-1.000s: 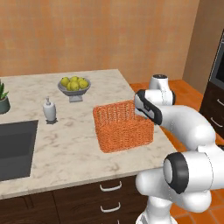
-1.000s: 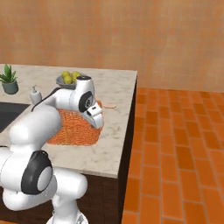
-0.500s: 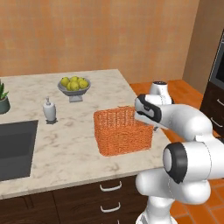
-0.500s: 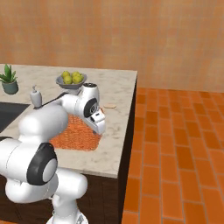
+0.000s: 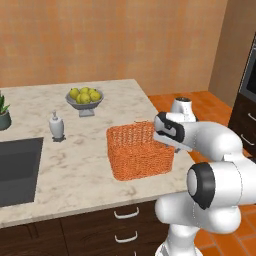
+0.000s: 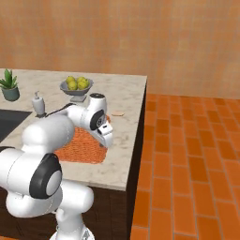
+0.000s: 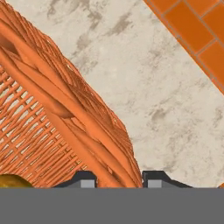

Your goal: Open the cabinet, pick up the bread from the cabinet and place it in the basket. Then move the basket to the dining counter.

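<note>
We are on the last step: the basket (image 5: pixel 140 150) already sits on the pale marbled dining counter (image 5: pixel 85 165), near its 3 o'clock edge. Our claw (image 7: pixel 117 177) is clamped on the basket's wall, one tip inside and one outside. A golden sliver at 7 o'clock in the hand view looks like the bread (image 7: pixel 12 181), lying in the basket. Next we judge the basket needs settling flat, then the claw parting and lifting clear. The claw is partly in sight in both base views, and most of the bread is cut off.
</note>
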You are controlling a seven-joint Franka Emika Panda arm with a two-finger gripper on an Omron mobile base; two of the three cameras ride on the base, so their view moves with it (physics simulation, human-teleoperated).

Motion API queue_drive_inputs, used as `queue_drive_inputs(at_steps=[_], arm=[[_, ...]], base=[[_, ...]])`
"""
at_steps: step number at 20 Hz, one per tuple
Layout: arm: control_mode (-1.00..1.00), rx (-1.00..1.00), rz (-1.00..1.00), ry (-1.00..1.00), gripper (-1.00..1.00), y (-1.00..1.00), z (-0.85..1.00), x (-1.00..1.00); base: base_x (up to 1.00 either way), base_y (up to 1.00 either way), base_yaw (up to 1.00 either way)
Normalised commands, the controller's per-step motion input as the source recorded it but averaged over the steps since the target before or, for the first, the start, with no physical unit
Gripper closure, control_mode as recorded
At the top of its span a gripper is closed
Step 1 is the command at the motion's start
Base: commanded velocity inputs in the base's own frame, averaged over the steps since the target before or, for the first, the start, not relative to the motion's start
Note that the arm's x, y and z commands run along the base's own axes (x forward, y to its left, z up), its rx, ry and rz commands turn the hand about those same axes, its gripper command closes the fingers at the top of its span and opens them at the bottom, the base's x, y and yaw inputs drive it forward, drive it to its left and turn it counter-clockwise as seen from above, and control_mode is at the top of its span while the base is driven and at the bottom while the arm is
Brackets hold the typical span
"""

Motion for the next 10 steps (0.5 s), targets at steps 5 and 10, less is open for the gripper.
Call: queue_drive_inputs(at_steps=[5,10], arm=[[-1.00,-0.03,0.00,0.00,-1.00,0.16,0.24,0.00],[-1.00,-0.10,0.01,-0.02,-1.00,0.05,0.59,-0.14]], base=[[0.00,0.00,0.00],[0.00,0.00,0.00]])
